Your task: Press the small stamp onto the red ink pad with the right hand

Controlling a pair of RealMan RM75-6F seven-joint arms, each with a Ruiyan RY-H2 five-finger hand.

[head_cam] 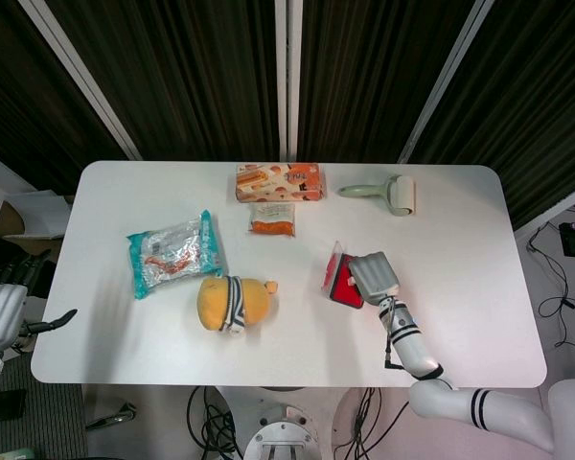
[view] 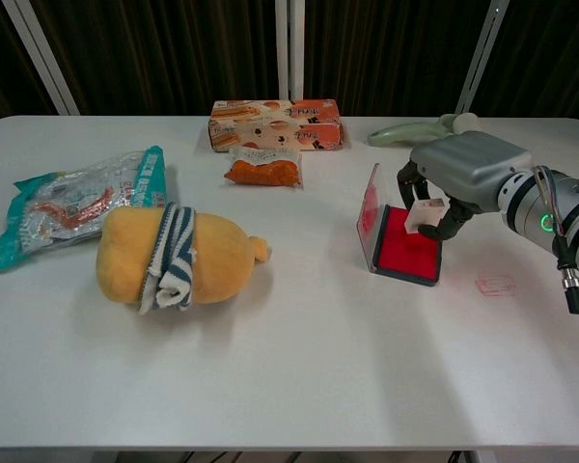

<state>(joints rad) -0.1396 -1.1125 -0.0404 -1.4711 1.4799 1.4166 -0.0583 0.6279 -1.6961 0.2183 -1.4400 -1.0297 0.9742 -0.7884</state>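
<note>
The red ink pad (view: 401,249) lies open right of the table's middle, its clear lid (view: 369,214) standing up on its left side; in the head view the ink pad (head_cam: 339,281) is partly covered. My right hand (view: 458,174) hovers over the pad and holds the small white stamp (view: 424,215) just above the red surface. In the head view the right hand (head_cam: 369,276) hides part of the stamp. Whether the stamp touches the ink cannot be told. My left hand (head_cam: 2,309) hangs off the table's left edge, holding nothing.
A faint red stamp print (view: 495,285) marks the table right of the pad. A yellow plush toy (view: 179,257), a teal snack bag (view: 77,202), an orange box (view: 275,123), an orange packet (view: 262,169) and a green lint roller (head_cam: 383,193) lie around.
</note>
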